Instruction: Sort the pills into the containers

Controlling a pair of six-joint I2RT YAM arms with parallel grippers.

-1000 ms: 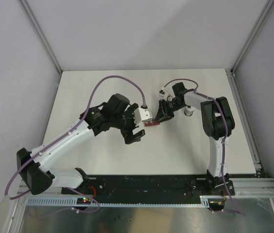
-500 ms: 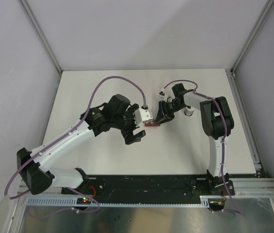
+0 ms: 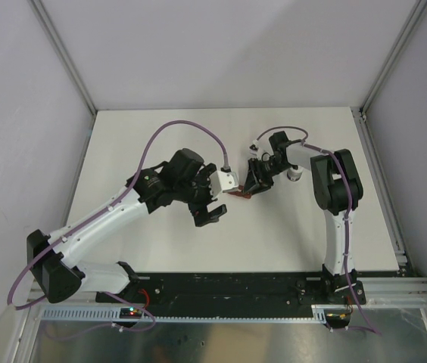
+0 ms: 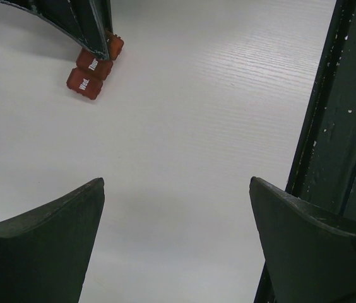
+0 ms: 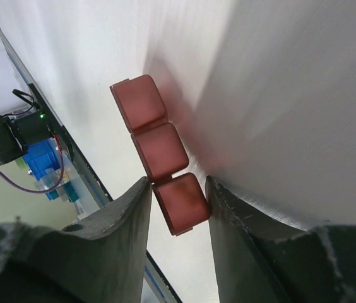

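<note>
White bench [image 3: 160,136], walled on three sides. The red pill box [image 5: 159,151] lies near its centre, between the two arms, lids closed. Right fingers [image 5: 121,221] flank its end compartment and have eased apart over the last second; whether they still pinch it cannot be told. Left fingers [image 4: 45,233] hang spread wide, holding nothing. Judgement: the box is being let go; no pills are in view.

Left arm [image 3: 107,219] stretches toward two o'clock, left gripper [image 3: 215,198] spread wide. Right arm [image 3: 335,189] bends toward nine o'clock, right gripper [image 3: 252,184] narrowly parted
</note>
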